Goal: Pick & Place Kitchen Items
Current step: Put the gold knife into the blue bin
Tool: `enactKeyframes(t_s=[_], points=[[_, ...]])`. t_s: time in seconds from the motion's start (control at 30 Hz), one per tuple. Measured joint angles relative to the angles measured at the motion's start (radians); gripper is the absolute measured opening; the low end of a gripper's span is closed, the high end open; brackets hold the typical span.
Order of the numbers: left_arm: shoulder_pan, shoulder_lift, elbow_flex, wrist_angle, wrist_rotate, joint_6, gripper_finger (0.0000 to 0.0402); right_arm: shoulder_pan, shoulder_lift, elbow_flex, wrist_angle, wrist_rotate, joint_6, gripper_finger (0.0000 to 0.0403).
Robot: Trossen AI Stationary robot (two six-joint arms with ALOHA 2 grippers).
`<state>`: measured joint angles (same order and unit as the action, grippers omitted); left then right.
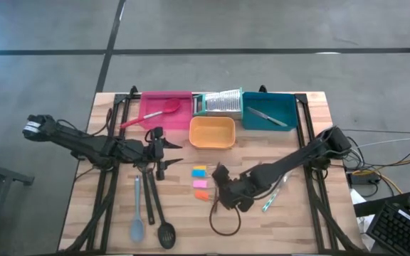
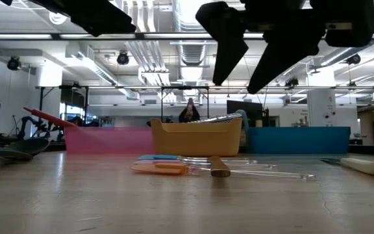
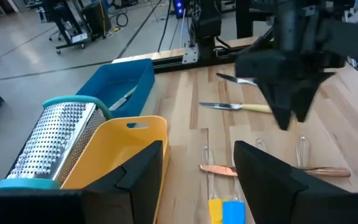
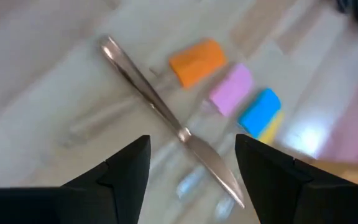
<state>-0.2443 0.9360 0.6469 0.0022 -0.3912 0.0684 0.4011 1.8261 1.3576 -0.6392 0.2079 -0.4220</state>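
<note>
From table height the right gripper is cut off by the top edge, so only its two dark fingers hang into sight. The right wrist view is smeared with motion, so the knife and the little orange piece, pink piece and blue piece have soft edges. Overhead, the arm covers part of the dark loop hanging from the right gripper, and I can't tell what the loop is.

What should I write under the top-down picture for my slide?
Two open grippers, left and right, hover over a table of spoons and trays.
</note>
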Motion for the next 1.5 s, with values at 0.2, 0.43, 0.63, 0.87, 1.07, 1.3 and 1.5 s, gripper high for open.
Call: enactKeyframes(t_s=[0.2,0.43,0.63,0.87,1.07,1.3,1.5], points=[[0.000,0.000,-0.002,-0.002,0.000,-0.001,0.0202,0.000,0.049,0.026,-0.008,-0.013,-0.041,0.0220],[0.000,0.000,-0.010,-0.003,0.000,-0.001,0.0202,-0.013,0.096,0.032,0.025,-0.031,-0.061,0.0198],[0.000,-0.001,-0.011,-0.002,0.000,-0.001,0.0202,-0.018,0.158,0.032,0.047,-0.034,-0.091,0.0187],[0.000,-0.001,-0.012,-0.003,0.000,-0.001,0.0202,-0.021,0.203,0.031,0.088,-0.036,-0.118,0.0183],[0.000,-0.001,-0.012,-0.003,0.000,-0.001,0.0202,-0.033,0.204,0.061,0.109,-0.077,-0.131,0.0195],[0.000,-0.001,-0.013,-0.003,0.000,-0.001,0.0202,-0.046,0.206,0.062,0.079,-0.088,-0.132,0.0183],[0.000,-0.001,-0.013,-0.004,0.000,-0.001,0.0202,-0.060,0.210,0.062,0.068,-0.088,-0.156,0.0158]])
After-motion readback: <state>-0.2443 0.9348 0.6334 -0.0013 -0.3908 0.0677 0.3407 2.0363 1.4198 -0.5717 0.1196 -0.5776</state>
